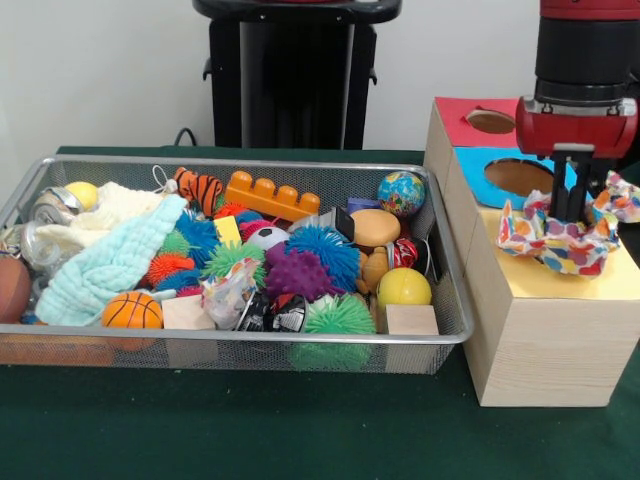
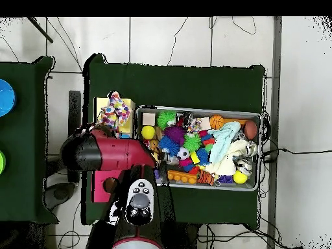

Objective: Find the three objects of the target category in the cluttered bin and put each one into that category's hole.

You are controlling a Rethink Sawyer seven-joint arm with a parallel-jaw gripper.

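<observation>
A dotted cloth (image 1: pixel 560 240) lies bunched on the yellow-topped wooden box (image 1: pixel 545 285), with its edges turned up around my gripper (image 1: pixel 570 212). The gripper comes straight down into the cloth's middle and is shut on it. The cloth hides the yellow box's hole. From overhead the cloth (image 2: pixel 115 111) shows on the box beside the bin, and the arm covers the gripper. The wire mesh bin (image 1: pixel 250 162) is full of toys. A pale crumpled piece with coloured marks (image 1: pixel 228 290) lies among them; I cannot tell if it is a dotted cloth.
The blue-topped box (image 1: pixel 480 165) and the red-topped box (image 1: pixel 455 115) stand behind the yellow one. In the bin lie a mint-green towel (image 1: pixel 110 265), a cream knitted cloth (image 1: pixel 110 205), spiky balls, a basketball (image 1: pixel 132 310), a yellow ball (image 1: pixel 403 287) and wooden blocks.
</observation>
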